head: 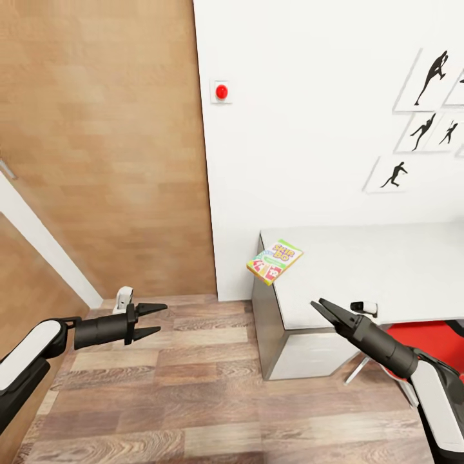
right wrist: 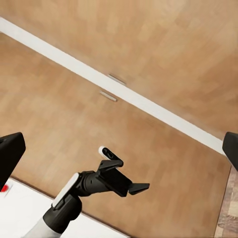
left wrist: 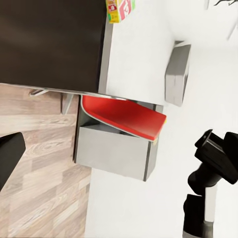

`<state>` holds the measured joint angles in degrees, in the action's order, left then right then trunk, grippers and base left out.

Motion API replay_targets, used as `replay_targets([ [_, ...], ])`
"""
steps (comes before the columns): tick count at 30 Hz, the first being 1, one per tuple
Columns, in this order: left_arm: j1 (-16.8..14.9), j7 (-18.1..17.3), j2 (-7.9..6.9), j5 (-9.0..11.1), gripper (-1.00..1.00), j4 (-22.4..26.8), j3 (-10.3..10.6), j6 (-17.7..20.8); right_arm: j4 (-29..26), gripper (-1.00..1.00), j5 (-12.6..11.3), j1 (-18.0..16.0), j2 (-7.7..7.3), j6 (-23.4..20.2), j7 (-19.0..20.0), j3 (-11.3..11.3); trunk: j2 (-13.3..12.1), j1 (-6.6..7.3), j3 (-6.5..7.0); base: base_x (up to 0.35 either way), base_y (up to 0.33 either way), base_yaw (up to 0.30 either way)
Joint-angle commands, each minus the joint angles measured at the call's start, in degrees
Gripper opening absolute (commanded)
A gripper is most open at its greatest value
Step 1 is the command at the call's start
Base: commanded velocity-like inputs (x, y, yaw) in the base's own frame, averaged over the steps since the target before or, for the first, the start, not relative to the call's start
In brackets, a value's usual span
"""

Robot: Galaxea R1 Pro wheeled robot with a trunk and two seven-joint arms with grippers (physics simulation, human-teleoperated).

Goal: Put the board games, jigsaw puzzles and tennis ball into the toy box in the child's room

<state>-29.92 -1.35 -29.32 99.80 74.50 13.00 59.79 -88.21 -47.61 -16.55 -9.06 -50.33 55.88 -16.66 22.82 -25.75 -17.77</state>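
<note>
Board game (head: 274, 261): flat printed cardboard box, white, green and red, lettered "SKIP BO". It lies by the far left corner of the tabletop (head: 386, 270), one corner overhanging the edge. It is well apart from both sets of fingers, up and to the left of the right gripper (head: 327, 312) and far to the right of the left gripper (head: 149, 320). The left wrist view catches an edge of the box (left wrist: 120, 10) at the tabletop's margin.

Tabletop: pale grey, smooth, rectangular where seen, on a grey boxy end section.

Right gripper: black, tapered, pointed fingers wide open, holding nothing. It hovers over the front edge of the tabletop. Its arm rises from the lower right, dark forearm, white upper section.

Left gripper: black pointed fingers parted, empty, aimed right over the wood-plank floor (head: 193, 399). The arm is stretched level from the left, with a white sleeve behind a dark wrist.

Chair seat (head: 425, 338): red, glossy, tucked under the tabletop.

Wall (head: 309, 129): plain white, bearing a red button (head: 222, 91) on a white plate and framed black silhouettes (head: 430, 77) of figures.

Wardrobe (head: 103, 148): wood-grain panels.
</note>
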Motion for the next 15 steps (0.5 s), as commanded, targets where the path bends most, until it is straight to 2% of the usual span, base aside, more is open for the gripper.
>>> replay_targets([
  [1, -0.1, -0.1, -0.05, 0.0, 1.00, 0.0, 0.1, 0.1, 0.0, 1.00, 0.0, 0.0, 0.00, -0.2, 0.4, -0.2, 0.1, -0.04, 0.00, 0.000, 0.000, 0.000],
  [15, 0.3, -0.1, 0.13, 0.0, 1.00, 0.2, 0.3, 0.1, 0.0, 1.00, 0.5, 0.3, 0.09, -0.1, 1.5, -0.4, 0.1, -0.04, 1.32, 0.010, 0.000, 0.000],
])
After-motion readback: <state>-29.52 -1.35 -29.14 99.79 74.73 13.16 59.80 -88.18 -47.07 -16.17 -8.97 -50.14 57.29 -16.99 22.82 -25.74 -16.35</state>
